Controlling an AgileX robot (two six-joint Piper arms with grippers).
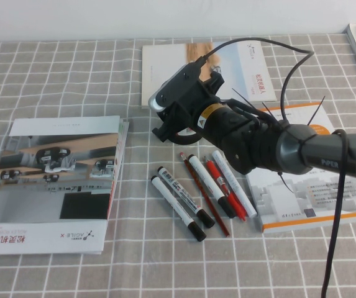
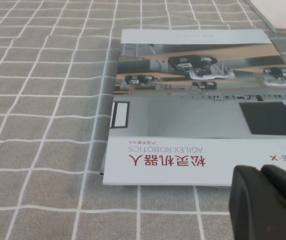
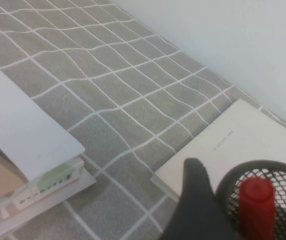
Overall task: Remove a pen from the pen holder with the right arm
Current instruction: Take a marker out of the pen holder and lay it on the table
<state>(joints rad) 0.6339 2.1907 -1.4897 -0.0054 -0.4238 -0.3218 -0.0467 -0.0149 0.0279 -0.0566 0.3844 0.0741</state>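
A grey cloth checked with white lines covers the bench (image 1: 72, 74), which ends at a plain white wall (image 1: 165, 18) on the far side. A glossy brochure (image 1: 53, 180) lies near left, a pale book (image 1: 165, 62) lies far centre, and a second book (image 1: 314, 198) with an orange edge sits to the right. Several loose pens (image 1: 178, 198) lie side by side on the cloth at centre.

The right end effector (image 1: 168, 130) hangs above the middle of the bench, jaws spread and holding nothing. Just below it is a black mesh pen holder (image 3: 262, 166), by the pale book's near left corner, with a red-capped pen (image 3: 256, 205) standing inside. The arm hides the holder from the raised camera.

The left end effector (image 2: 262, 200) is closed on nothing, short of the brochure's near edge.
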